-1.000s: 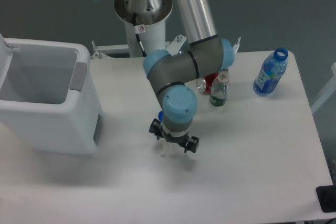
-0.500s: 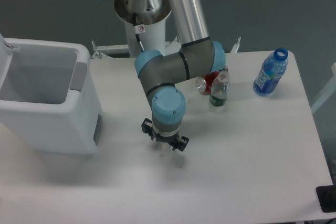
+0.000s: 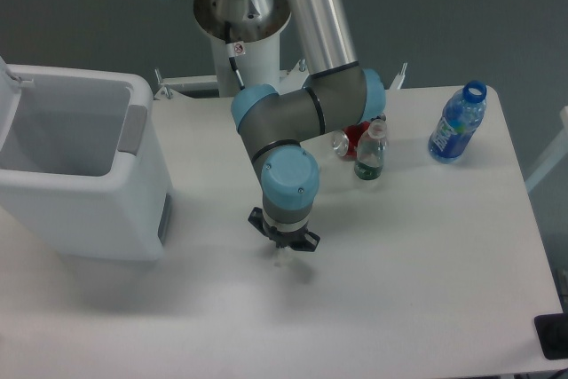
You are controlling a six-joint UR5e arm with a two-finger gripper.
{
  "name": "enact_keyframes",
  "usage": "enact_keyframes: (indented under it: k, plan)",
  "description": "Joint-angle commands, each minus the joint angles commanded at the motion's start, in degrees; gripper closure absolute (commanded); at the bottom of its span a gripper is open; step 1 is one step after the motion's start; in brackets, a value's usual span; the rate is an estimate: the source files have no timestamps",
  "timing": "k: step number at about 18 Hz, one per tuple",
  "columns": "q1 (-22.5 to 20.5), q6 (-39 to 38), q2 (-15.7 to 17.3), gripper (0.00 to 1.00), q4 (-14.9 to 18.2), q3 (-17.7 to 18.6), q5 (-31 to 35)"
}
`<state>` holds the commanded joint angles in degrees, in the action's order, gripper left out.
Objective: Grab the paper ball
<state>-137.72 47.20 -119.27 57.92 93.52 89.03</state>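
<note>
The gripper (image 3: 282, 253) points straight down at the white table (image 3: 426, 255), its pale fingertips just above or touching the surface below the blue wrist cap. Compared with half a second ago, the black bracket of the tool looks narrower and has turned, and the fingers appear drawn closer together; whether they are clenched or still parted cannot be told from this high view. A second ago the tool stood further right, so the arm has slid left and settled here. The paper ball is not visible: it would lie under or between the fingers, hidden by the wrist and lost against the white table. The narrowing likely means a grasp is being made, but that is unconfirmed. Further out, a small green bottle (image 3: 369, 153) and a red can (image 3: 352, 141) stand behind the arm, a blue bottle (image 3: 457, 123) at far right, and a white bin (image 3: 75, 175) at left.
</note>
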Motion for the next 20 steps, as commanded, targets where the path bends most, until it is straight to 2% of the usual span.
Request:
enact_keyframes:
  k: [3, 6, 7, 10, 11, 13, 16, 20]
  plan:
    - [-0.7, -0.09, 1.14, 0.96, 0.18, -2.2, 0.0]
    - [-2.81, 0.61, 2.46, 1.0, 0.79, -4.66, 0.44]
    - [-3.08, 0.79, 2.55, 1.0, 2.36, -6.15, 0.53]
    - [-5.01, 3.58, 2.99, 1.0, 13.5, -12.56, 0.53]
    - [-5.45, 6.74, 3.34, 1.0, 15.62, -13.79, 0.53]
    - [-6.76, 11.67, 4.65, 1.0, 16.52, -14.51, 0.44]
    - [-7.73, 14.41, 5.1, 1.0, 17.74, -15.47, 0.26]
    - [-9.93, 18.54, 5.62, 1.0, 25.99, -19.95, -0.52]
